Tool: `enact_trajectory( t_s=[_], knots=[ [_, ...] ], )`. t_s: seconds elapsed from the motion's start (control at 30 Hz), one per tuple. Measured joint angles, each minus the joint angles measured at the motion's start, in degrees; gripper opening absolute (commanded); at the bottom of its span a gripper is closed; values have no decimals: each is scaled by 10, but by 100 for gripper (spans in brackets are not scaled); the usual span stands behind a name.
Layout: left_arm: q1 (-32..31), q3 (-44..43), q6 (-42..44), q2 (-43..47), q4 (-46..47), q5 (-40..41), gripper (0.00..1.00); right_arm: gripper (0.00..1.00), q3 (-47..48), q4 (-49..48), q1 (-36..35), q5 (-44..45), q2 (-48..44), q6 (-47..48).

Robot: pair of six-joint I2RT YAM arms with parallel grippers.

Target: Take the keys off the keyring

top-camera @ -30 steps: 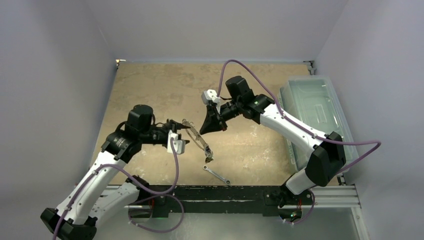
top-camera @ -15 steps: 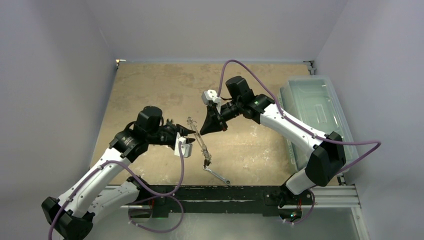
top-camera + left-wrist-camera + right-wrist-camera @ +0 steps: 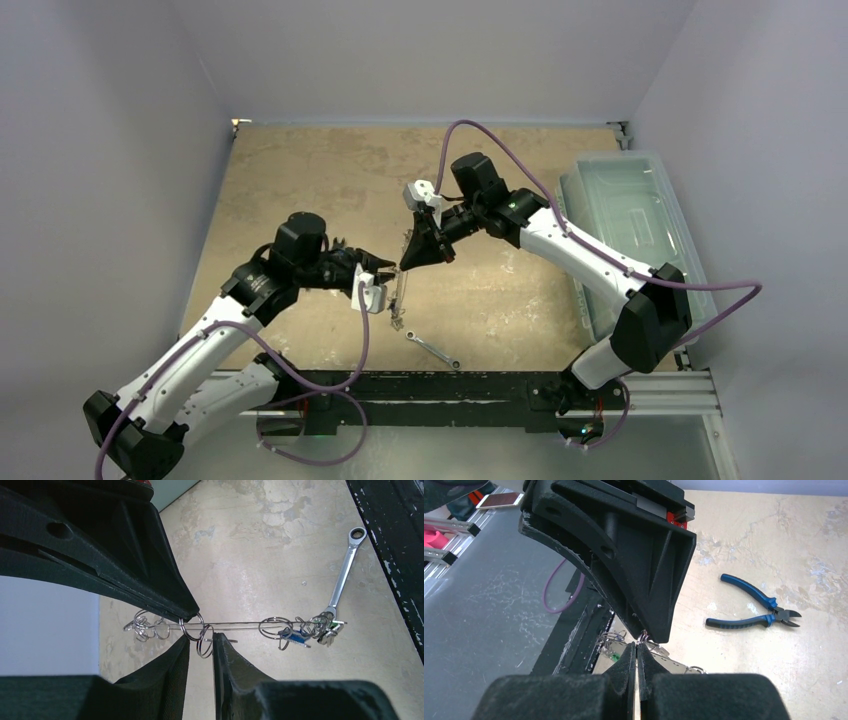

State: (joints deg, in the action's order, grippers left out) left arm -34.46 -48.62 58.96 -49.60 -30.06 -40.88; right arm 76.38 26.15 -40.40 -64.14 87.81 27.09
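Left wrist view showed the right end effector point(image 3: 189, 616) clenched on the keyring point(image 3: 240, 625), holding it above the counter's point(image 3: 260, 555) middle, likely for access. Keys point(image 3: 312, 630) were bunched at one end. The left end effector point(image 3: 201, 647) bracketed a small ring point(image 3: 204, 656), with its grip unclear.

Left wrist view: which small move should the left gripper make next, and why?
Probably close the left gripper: a small ring on the keyring hangs between its fingers with a gap showing, while the shut right gripper holds the keyring.

Shiny wire keyring point(image 3: 240, 625), glossy steel wrench point(image 3: 343, 574), matt mottled tabletop point(image 3: 260, 550)
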Motion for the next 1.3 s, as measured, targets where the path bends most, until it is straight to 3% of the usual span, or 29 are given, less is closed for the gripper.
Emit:
enact_trajectory(
  t_s=[0.23, 0.47, 0.9, 1.3],
  knots=[
    [-2, 2, 1, 1, 0, 7, 0, 0, 0, 1, 0, 0, 0, 0],
    [-5, 8, -28, 9, 6, 18, 0, 0, 0, 3, -1, -1, 0, 7],
    [-3, 16, -180, 17, 45, 44, 0, 0, 0, 0, 0, -1, 0, 12],
    [71, 20, -307, 28, 90, 5, 0, 0, 0, 5, 0, 1, -1, 21]
  ],
)
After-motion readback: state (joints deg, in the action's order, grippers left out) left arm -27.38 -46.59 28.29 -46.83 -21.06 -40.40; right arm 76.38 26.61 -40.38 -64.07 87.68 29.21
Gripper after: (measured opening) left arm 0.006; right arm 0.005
